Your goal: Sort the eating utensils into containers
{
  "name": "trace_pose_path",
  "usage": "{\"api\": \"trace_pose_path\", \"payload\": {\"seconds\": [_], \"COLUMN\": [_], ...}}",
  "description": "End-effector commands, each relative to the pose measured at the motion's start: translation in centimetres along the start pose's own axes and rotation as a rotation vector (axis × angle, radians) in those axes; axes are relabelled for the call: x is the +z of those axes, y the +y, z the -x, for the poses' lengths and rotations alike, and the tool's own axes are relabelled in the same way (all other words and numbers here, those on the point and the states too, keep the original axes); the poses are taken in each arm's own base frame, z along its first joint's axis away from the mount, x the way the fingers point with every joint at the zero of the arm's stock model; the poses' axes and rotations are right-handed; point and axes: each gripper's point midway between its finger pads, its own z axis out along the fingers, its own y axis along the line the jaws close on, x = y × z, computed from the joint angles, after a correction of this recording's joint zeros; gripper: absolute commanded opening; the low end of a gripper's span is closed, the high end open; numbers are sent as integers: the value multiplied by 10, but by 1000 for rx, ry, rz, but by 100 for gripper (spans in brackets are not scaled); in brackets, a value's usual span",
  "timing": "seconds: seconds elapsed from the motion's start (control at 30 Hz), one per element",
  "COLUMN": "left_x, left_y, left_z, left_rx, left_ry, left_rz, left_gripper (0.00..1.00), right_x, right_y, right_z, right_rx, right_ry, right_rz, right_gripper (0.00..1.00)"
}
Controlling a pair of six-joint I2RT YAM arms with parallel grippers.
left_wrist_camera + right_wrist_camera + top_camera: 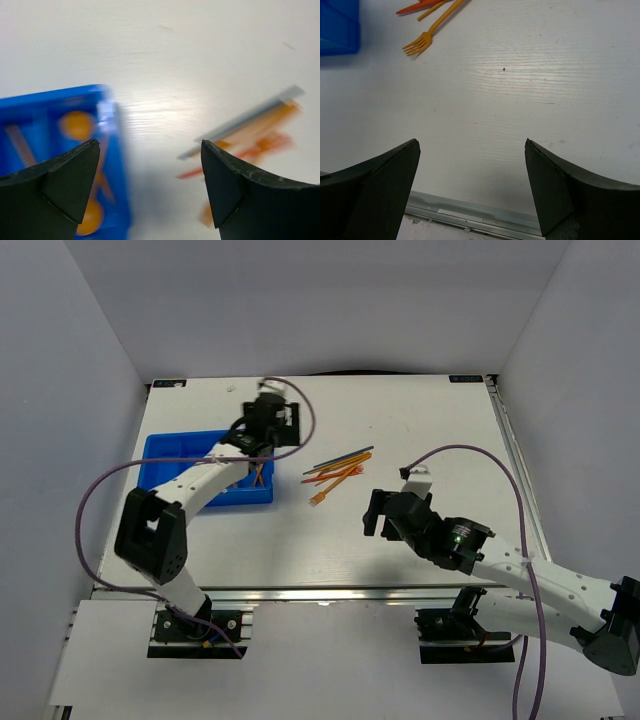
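Observation:
The blue tray (170, 455) lies at the table's left, and my left gripper (265, 445) hovers over its right end. In the blurred left wrist view that gripper (150, 185) is open and empty, with the tray (112, 165) on the left holding orange spoons (77, 125). Loose utensils (338, 470) in orange, red and dark grey lie fanned out in the middle of the table, blurred in the left wrist view (250, 132). An orange fork (320, 498) (422, 42) sits at the pile's near side. My right gripper (378, 512) (472, 185) is open and empty, right of the fork.
The table's near edge has a metal rail (470, 212), just below my right gripper. A corner of the tray (337, 27) shows at the upper left of the right wrist view. Purple cables (90, 510) loop off both arms. White walls enclose the table.

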Motion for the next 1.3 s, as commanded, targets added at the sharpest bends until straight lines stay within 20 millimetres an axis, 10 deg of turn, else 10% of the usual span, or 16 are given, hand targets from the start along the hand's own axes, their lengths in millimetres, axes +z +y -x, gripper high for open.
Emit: {"api": "trace_pose_path", "payload": {"seconds": [0.0, 0.27, 1.27], "left_x": [-9, 2, 14], "left_y": [-91, -182, -184], "left_z": [-31, -87, -166], "left_rx": [117, 280, 326], "left_ry": [105, 215, 308], "left_rz": [-287, -529, -470], "left_gripper": [90, 61, 23], "right_x": [-13, -19, -13], "right_y": [-6, -19, -20], "right_z": [19, 8, 0], "right_rx": [59, 18, -27], "right_ry": [-42, -4, 7], "right_rz": [-24, -41, -26], "right_gripper": [89, 89, 89]}}
